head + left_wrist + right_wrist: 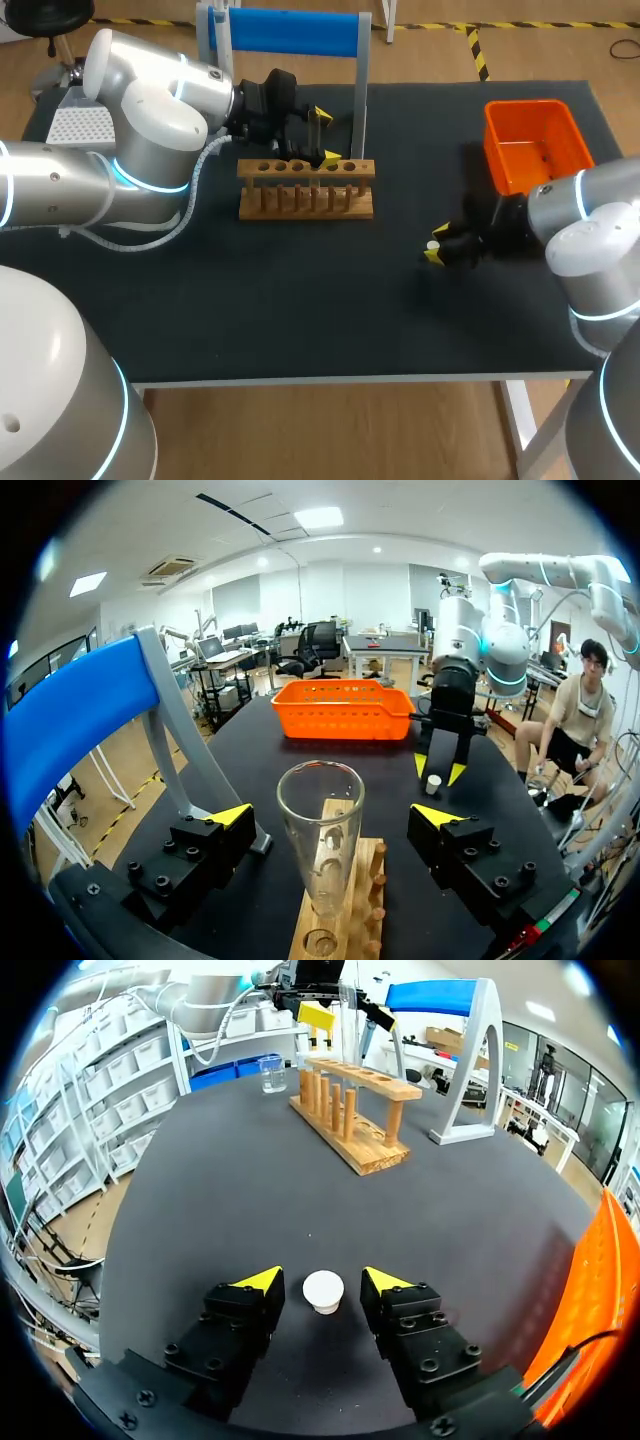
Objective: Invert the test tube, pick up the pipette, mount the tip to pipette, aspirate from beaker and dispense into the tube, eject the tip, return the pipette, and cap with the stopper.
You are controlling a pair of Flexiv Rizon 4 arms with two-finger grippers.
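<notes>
Black matting covers the table [300, 310], dull and slightly grippy by the look of it. A wooden rack [305, 190] stands near the middle, with a blue-topped stand [290, 32] behind it and an orange plastic basket [535, 140] off to the right.

The right gripper [323, 1279] hangs low over the mat with its fingers spread. The small white stopper [323, 1291] sits on the mat squarely between them, with a gap on each side, so nothing is grasped. It is a short round plug with its broad face up.

The left gripper [333, 815] is over the rack, also released. The clear glass tube [320, 825] stands upright in a rack hole between its fingers, mouth up and long axis vertical, touched by neither.

The right arm is plainly the nearer to the stopper, and the tube lies well apart from it, off toward the rack. A small glass beaker [270, 1072] stands beyond the rack's far end.

Capping would call for a straight-down push along the tube's axis. Smooth glass could slip or tilt.
</notes>
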